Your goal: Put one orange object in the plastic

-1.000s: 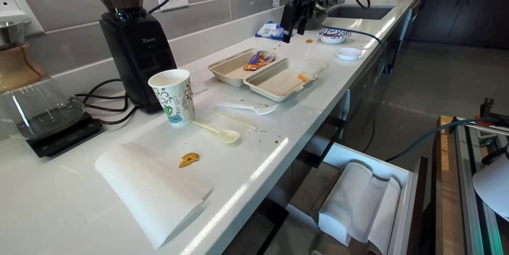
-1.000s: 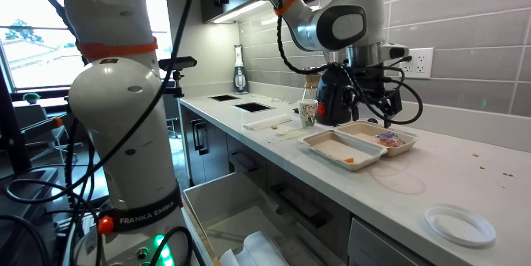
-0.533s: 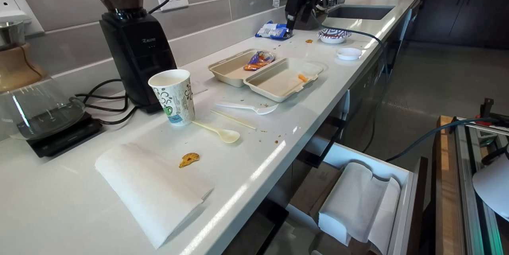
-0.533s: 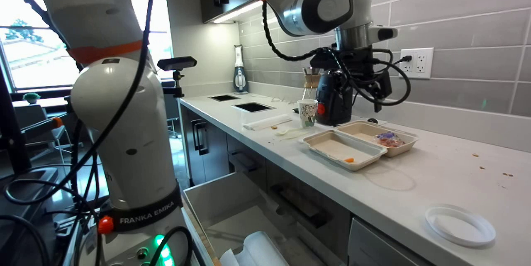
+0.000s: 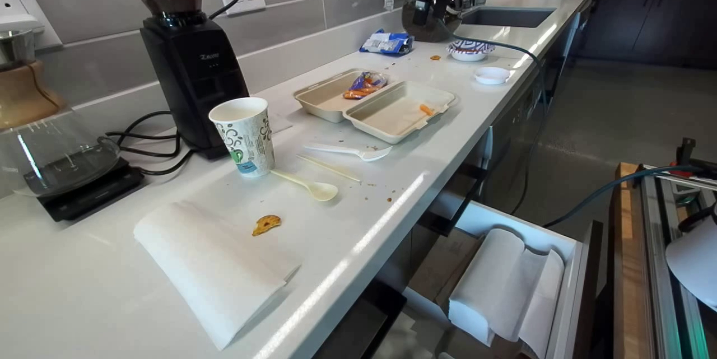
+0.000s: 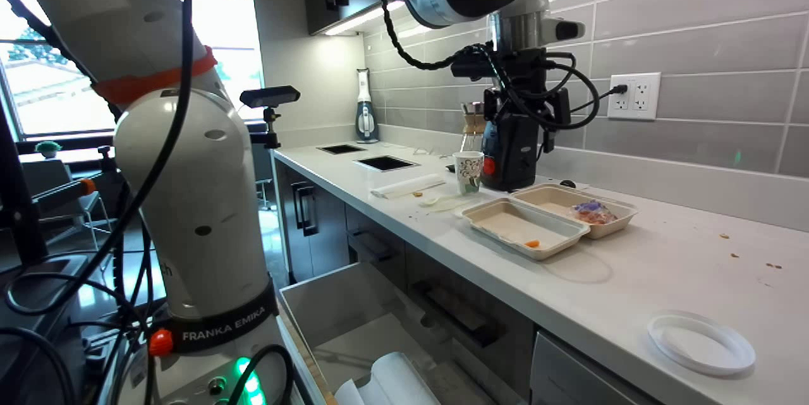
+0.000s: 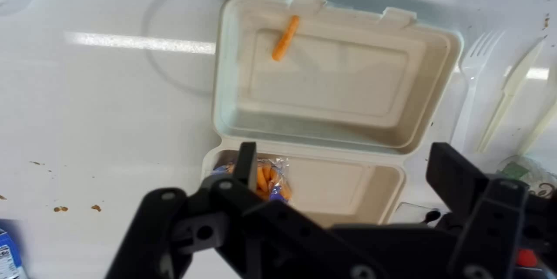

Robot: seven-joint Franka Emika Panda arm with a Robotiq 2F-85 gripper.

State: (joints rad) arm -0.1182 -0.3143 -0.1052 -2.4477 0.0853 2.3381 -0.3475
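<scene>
An open hinged container of two shallow, pale-rimmed trays with beige-brown insides lies on the counter. A small orange piece lies alone in the tray by the counter edge (image 7: 343, 78), near its tabbed side. This orange piece (image 7: 285, 38) also shows in both exterior views (image 5: 426, 110) (image 6: 532, 244). The wall-side tray (image 7: 330, 185) holds a clear and purple plastic bag (image 7: 269, 179) of several orange pieces; a finger partly hides it in the wrist view. My gripper (image 7: 347, 161) is open and empty, raised above the container; in an exterior view it is dark against the grinder (image 6: 524, 127).
A paper cup (image 5: 243, 138) and coffee grinder (image 5: 193, 68) stand beside the container. A white fork (image 7: 472, 72), knife and spoon lie near it. A white lid (image 6: 701, 343), a blue packet (image 5: 387, 43) and an orange-brown scrap (image 5: 266, 225) are on the counter. A drawer (image 6: 354, 304) is open below.
My gripper has risen, and in an exterior view the arm has also shifted left toward the grinder. The container, orange piece and bag have not moved.
</scene>
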